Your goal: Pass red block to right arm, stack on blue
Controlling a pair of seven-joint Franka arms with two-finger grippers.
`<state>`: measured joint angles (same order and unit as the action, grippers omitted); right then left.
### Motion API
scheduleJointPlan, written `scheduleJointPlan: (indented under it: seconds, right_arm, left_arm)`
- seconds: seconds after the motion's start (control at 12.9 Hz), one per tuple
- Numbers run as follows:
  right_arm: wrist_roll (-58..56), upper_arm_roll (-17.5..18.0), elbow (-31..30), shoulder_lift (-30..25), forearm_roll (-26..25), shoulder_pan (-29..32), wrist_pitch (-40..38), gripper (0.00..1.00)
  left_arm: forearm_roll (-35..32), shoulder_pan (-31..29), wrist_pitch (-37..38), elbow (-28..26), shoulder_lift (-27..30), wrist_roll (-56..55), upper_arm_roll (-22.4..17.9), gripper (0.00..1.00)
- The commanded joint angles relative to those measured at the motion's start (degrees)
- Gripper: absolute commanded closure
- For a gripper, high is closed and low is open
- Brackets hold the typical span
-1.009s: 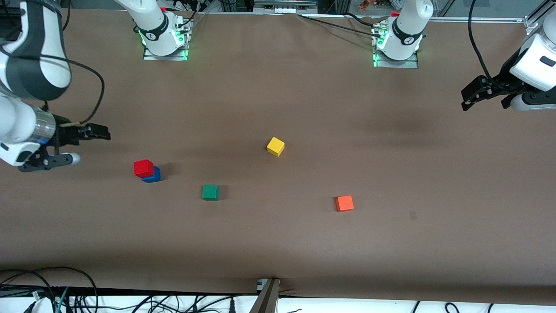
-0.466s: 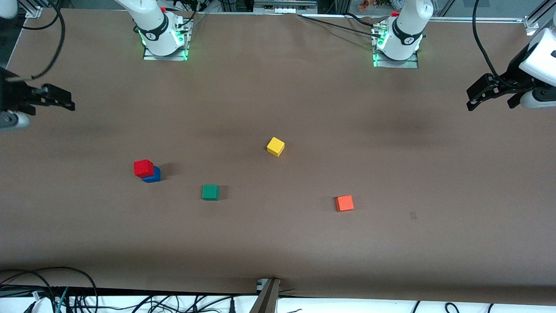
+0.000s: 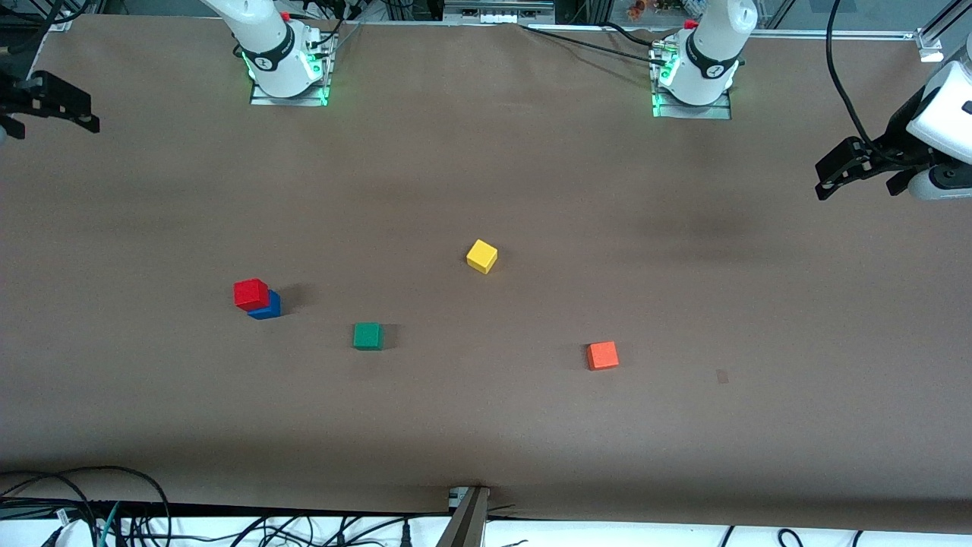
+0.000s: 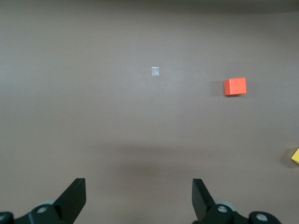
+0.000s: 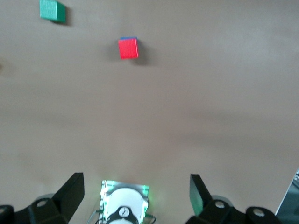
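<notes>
The red block (image 3: 251,293) sits on top of the blue block (image 3: 267,307), toward the right arm's end of the table. In the right wrist view the red block (image 5: 128,48) covers the blue block (image 5: 128,38) except for a thin edge. My right gripper (image 3: 53,125) is open and empty, up in the air over the table's edge at its own end, well away from the stack. Its fingers (image 5: 70,191) stand wide apart. My left gripper (image 3: 854,186) is open and empty, up over its own end of the table, and its fingers (image 4: 74,198) are wide apart.
A green cube (image 3: 367,336) lies beside the stack, a little nearer the front camera. A yellow cube (image 3: 481,256) lies mid-table. An orange cube (image 3: 602,355) lies toward the left arm's end. The right arm's base (image 5: 124,205) shows between the right gripper's fingers.
My right gripper has drawn away from the stack, toward the robots' side and out to the table's edge at its own end. The left gripper shifted slightly. The blocks have not moved.
</notes>
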<state>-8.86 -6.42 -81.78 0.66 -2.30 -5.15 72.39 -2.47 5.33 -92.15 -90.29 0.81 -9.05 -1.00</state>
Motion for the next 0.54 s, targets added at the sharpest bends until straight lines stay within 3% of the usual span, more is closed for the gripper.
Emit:
scheduleJointPlan:
  seconds: [0.0, 0.23, 0.47]
  right_arm:
    - [1.1, 1.1, -1.1, 0.5, -0.1, 1.5, -0.1, 0.0]
    - [1.1, 1.4, -0.4, 1.4, -0.2, 1.0, 0.0, 0.0]
    - [1.1, 1.4, 0.1, 2.0, -0.2, 0.9, 0.0, 0.0]
  left_arm:
    - [-1.0, -0.2, 1.2, 2.1, -1.0, 0.7, -0.1, 0.0]
    - [-0.9, -1.7, 0.7, 2.2, -1.2, 9.5, -0.1, 0.0]
    - [-0.9, -1.7, 0.8, 2.5, -1.7, 9.7, -0.1, 0.0]
